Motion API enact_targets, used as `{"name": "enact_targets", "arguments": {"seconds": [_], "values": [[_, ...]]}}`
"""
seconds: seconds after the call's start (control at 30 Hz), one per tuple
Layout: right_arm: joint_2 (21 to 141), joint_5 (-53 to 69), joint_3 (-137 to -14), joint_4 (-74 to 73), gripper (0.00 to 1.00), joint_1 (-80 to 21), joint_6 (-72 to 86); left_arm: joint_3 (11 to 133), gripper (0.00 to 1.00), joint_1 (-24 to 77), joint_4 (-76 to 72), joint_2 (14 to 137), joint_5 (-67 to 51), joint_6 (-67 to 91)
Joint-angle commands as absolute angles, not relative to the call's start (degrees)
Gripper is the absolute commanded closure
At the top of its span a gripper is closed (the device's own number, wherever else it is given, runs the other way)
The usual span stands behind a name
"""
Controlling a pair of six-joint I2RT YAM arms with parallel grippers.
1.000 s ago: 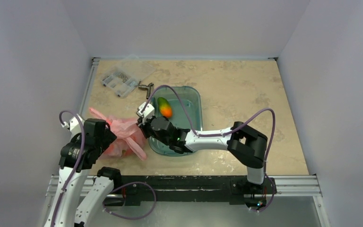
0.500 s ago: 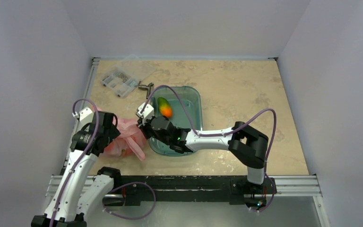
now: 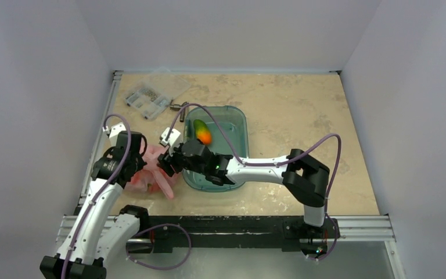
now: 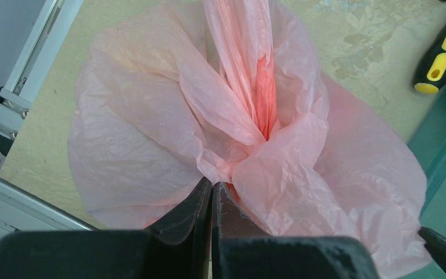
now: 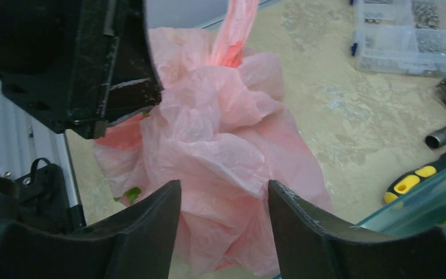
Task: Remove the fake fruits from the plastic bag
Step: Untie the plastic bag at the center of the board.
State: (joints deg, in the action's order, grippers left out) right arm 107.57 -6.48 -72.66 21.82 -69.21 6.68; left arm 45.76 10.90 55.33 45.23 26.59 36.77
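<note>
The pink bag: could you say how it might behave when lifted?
Probably floppy: the pink bag is thin, crumpled film. Likely to sag, since it bulges with contents. It may slip from the left gripper pinching one fold.

The plastic bag (image 4: 151, 133) is translucent pale pink, deepening to salmon-red in its twisted folds. The table (image 3: 302, 104) is beige with mottled, marble-like veining. The tub (image 3: 242, 135) is see-through teal, the fruit (image 3: 202, 132) inside it shades from green to orange, and the screwdriver (image 4: 441, 58) handle is black with yellow patches.
</note>
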Motion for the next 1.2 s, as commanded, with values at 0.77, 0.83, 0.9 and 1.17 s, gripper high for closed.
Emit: {"name": "enact_targets", "arguments": {"seconds": [0.77, 0.83, 0.9, 1.17], "values": [[113.58, -12.1, -85.27, 21.55, 0.83, -69.17, 13.39, 44.6, 1.0, 11.69, 56.56, 33.81, 34.26, 42.51], [111.67, -12.59, -82.64, 23.39, 0.96, -68.93, 14.82, 44.71, 1.0, 11.69, 57.45, 33.37, 35.61, 43.6], [109.59, -11.2, -79.32, 26.06, 1.0, -68.12, 17.25, 45.01, 1.0, 11.69, 58.47, 32.66, 37.32, 44.58], [106.32, 17.9, -59.0, 64.21, 1.0, -58.21, 40.99, 43.68, 1.0, 11.69, 57.64, 26.04, 38.73, 44.3]]}}
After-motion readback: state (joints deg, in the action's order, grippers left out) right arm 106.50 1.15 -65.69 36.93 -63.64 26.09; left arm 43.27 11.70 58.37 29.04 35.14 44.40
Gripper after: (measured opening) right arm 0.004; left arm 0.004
